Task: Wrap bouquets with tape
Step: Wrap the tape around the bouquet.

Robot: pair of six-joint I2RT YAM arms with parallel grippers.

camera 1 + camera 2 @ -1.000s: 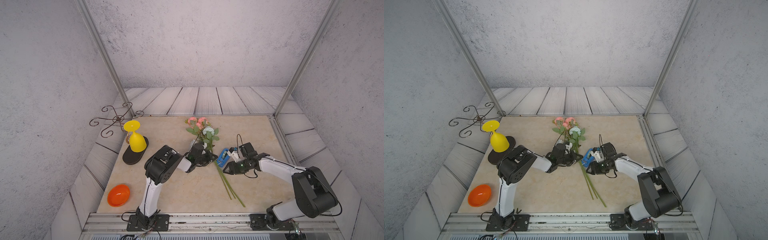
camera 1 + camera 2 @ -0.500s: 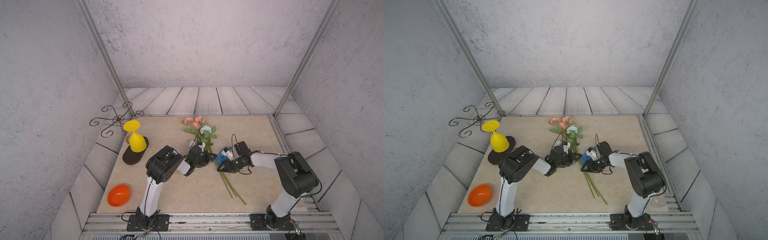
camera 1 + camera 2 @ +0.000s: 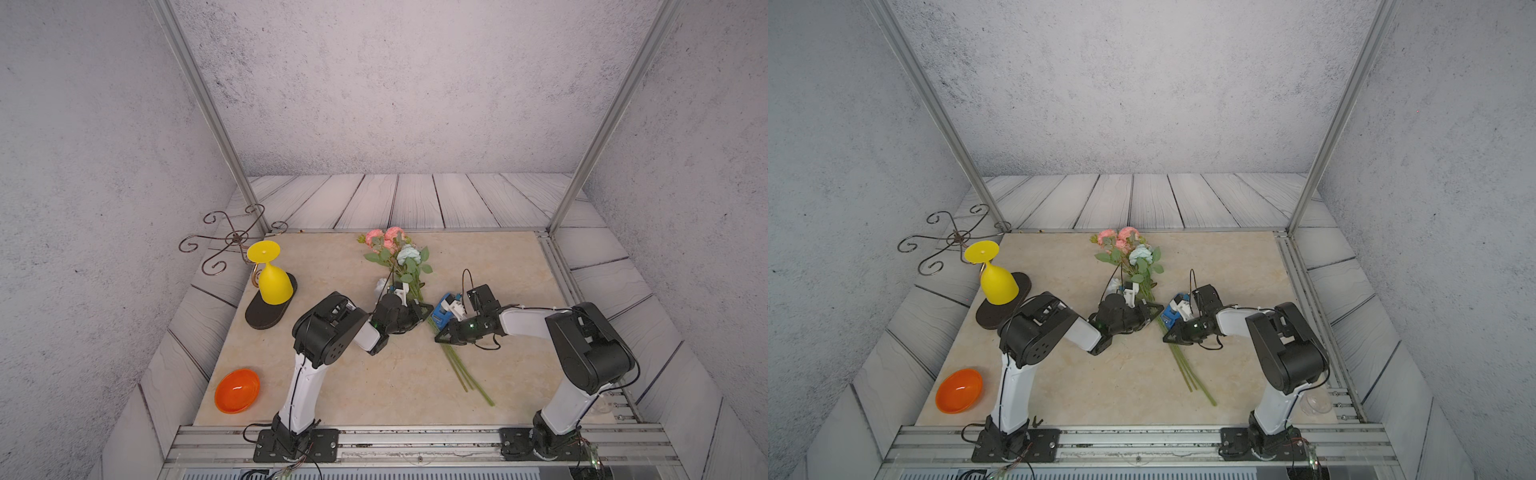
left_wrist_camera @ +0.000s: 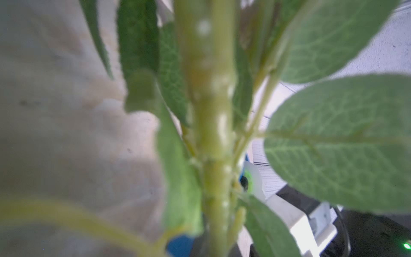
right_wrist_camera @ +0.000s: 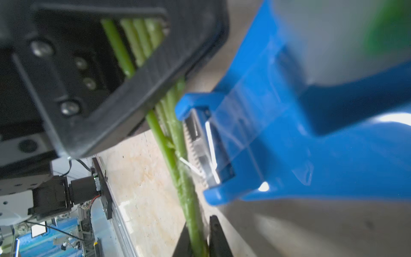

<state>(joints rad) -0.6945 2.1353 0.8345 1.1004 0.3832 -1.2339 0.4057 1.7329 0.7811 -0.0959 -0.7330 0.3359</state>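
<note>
Grey textured walls box in a beige tabletop [image 3: 374, 395], and everything that matters is bunched around the bouquet [image 3: 400, 254] lying flat in the middle of it, blooms toward the back wall and stems [image 3: 461, 370] trailing toward the robot's rail. Well off on the left-arm side of the bouquet sit an upside-down yellow goblet [image 3: 272, 278] and an orange bowl [image 3: 237, 390], just clutter as far as I can judge. Both arms reach in low, one from each side of the bouquet. The left gripper [image 3: 420, 309] is clamped on the stems just below the leaves, which I read as pinning the bunch so it can't fan out. The blue tape dispenser [image 5: 311, 144] sits right beside the stems on the right-arm side, cutter facing them, presumably so the tape has a short way to travel. The right gripper [image 5: 198, 242] is pinched closed around the stems just past the dispenser, toward the cut ends. The tape [image 5: 208, 153] lies over the cutter teeth, and a thin strand looks like it reaches the stems, though that bit's blurry.
</note>
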